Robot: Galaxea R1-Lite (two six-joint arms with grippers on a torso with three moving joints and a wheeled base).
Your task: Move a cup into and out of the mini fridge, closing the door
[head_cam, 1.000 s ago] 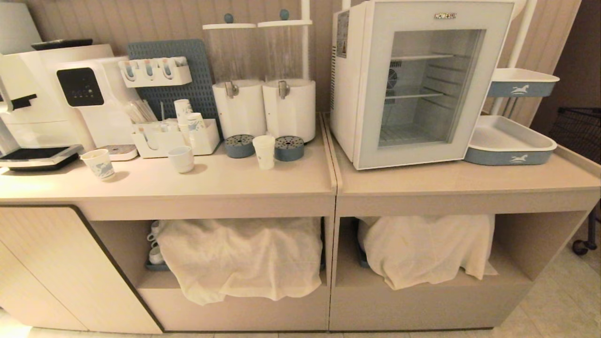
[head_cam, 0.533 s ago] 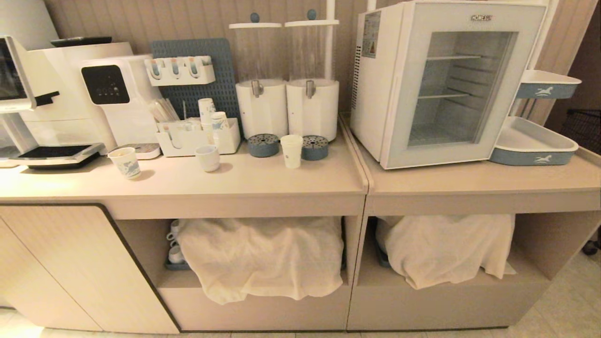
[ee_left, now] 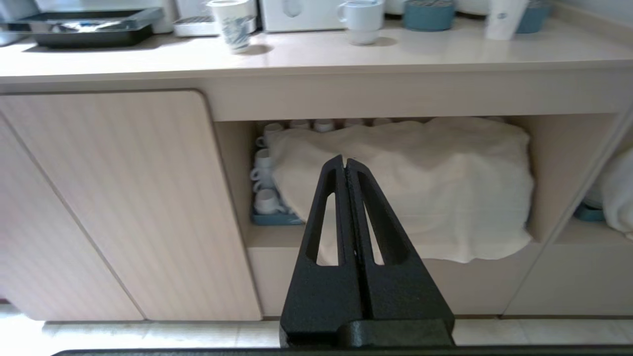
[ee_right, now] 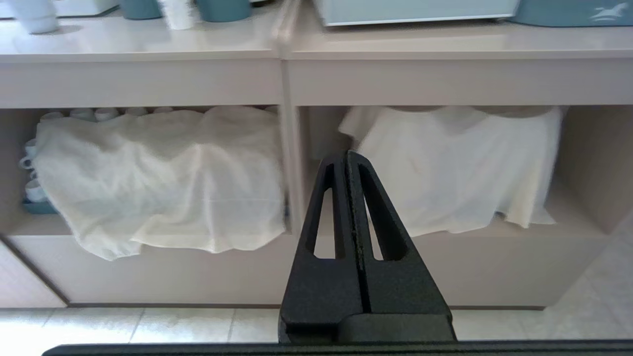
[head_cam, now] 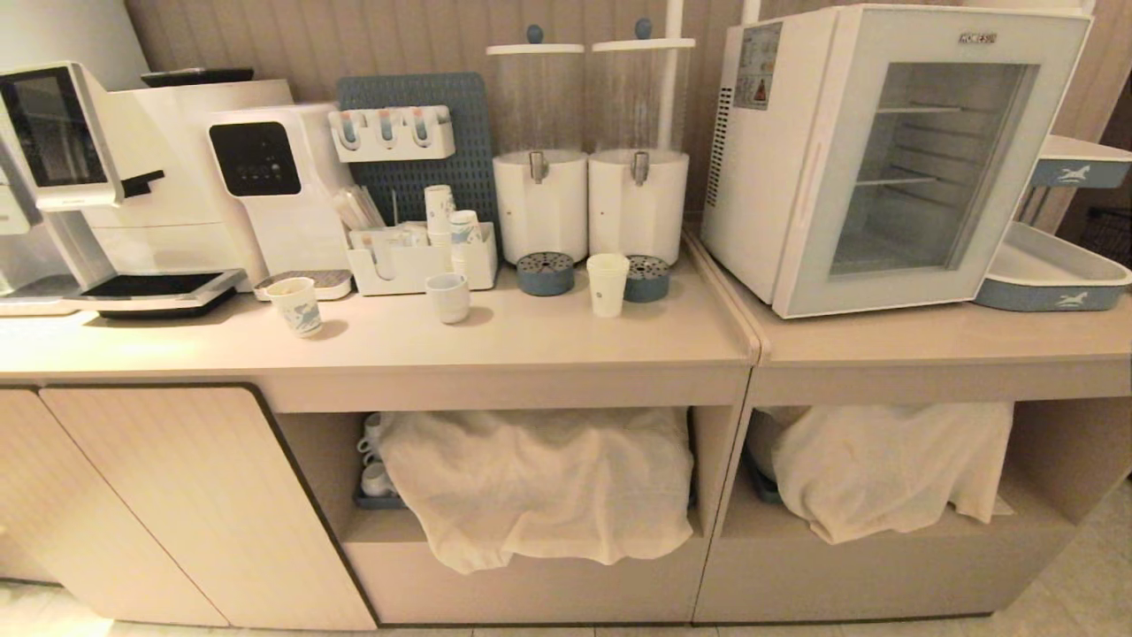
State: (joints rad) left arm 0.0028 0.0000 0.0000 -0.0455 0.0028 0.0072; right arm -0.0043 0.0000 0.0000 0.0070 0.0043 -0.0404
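My left pincer [ee_left: 345, 165] and right pincer [ee_right: 347, 159] are both pressed closed, empty, low before the surface [head_cam: 531, 341]. The cup [head_cam: 608, 284] stands there, apparently left of the mini fridge [head_cam: 871, 150], whose door [head_cam: 929, 164] is closed.

You are looking at a drink corner, like in a café or office. On the tabletop [head_cam: 531, 341] stand a coffee machine [head_cam: 133, 177], two drink dispensers [head_cam: 588, 150], paper cups [head_cam: 439, 212] and a mini fridge [head_cam: 884, 159].

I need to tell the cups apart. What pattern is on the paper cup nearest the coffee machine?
Blue drawings on white, on the paper cup; the left wrist view shows it best.
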